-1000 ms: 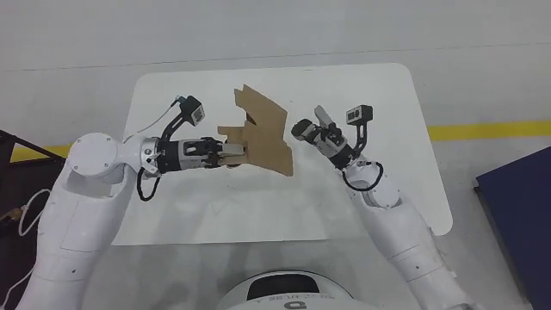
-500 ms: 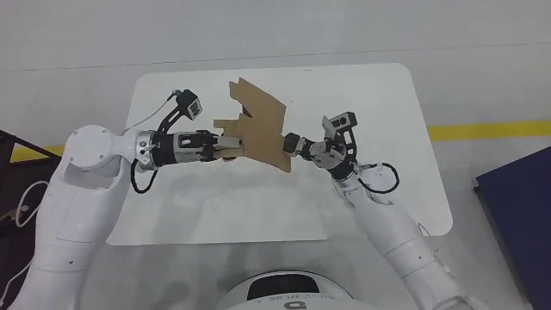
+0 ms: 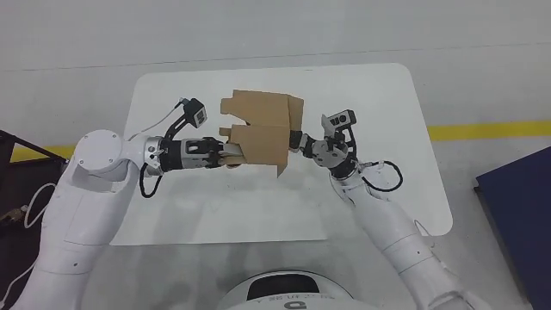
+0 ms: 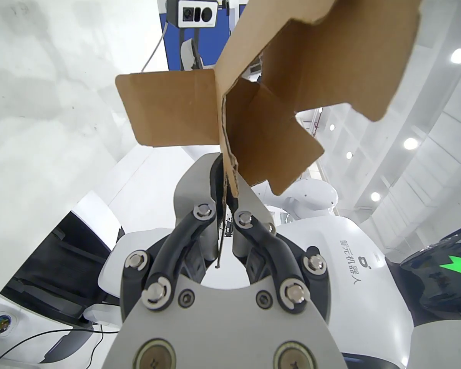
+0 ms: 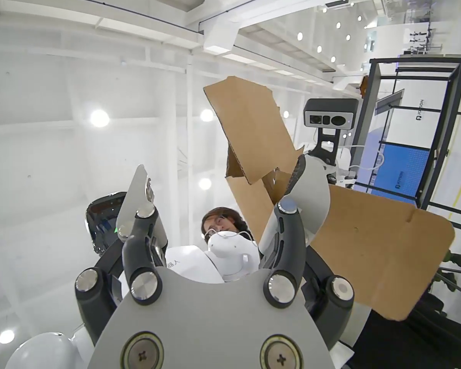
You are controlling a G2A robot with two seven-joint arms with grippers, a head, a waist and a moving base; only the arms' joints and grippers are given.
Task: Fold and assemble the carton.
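Fingers (image 4: 192, 190) on your left gripper (image 4: 226, 190) are clamped tight on the carton (image 4: 311, 59), pinching one raw cardboard edge between the pads, so that side's got a solid grip. Your right gripper (image 5: 223, 174) is spread wide and isn't holding anything. One of its fingers (image 5: 307, 190) sits right up against a brown panel, though I can't tell if it's actually touching, and the other one just hangs out in open air. From the top camera, the carton (image 3: 263, 133) is over the middle of the white table (image 3: 370, 103), half opened, with its panels angled apart and loose flaps sticking out toward 9 and 10 o'clock. The left gripper (image 3: 231, 149) comes in at the carton's 8 o'clock, and the right gripper (image 3: 297, 142) sits at its 3 o'clock, just beside the edge. None of the flaps look tucked in, so it's more of a floppy sleeve than a box.
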